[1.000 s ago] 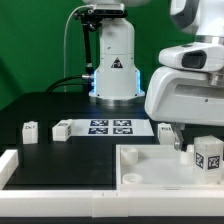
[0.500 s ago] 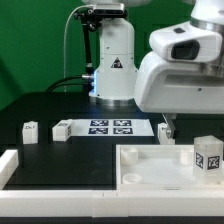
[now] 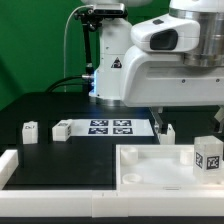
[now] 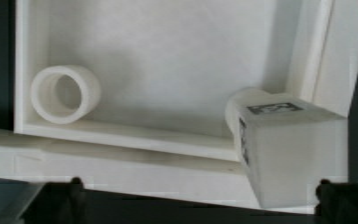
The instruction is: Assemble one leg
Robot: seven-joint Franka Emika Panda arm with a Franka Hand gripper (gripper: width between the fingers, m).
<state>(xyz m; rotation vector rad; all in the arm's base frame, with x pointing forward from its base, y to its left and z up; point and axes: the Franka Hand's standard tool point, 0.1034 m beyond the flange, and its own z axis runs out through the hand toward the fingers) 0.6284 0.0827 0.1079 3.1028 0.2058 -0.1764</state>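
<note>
A leg [image 3: 208, 155], a stubby white block with a marker tag, stands on the large white tray-like panel [image 3: 150, 160] at the exterior view's right. My gripper [image 3: 188, 122] hangs open and empty above and behind it. In the wrist view the same leg [image 4: 286, 145] stands at the panel's raised rim [image 4: 123, 140], close to one fingertip [image 4: 323, 187] but apart from it. My gripper [image 4: 197, 190] holds nothing. Two more legs [image 3: 30, 132] [image 3: 62, 129] lie at the exterior view's left. A further leg [image 3: 168, 133] sits behind the panel.
The marker board [image 3: 110, 127] lies at mid table in front of the robot base [image 3: 112, 70]. A white angled fixture [image 3: 10, 165] runs along the front left. The panel has a round socket [image 4: 60, 93] in one corner.
The arm has risen and shifted toward the exterior view's left, so its open fingers now show above the panel. The legs and the panel have not moved.
</note>
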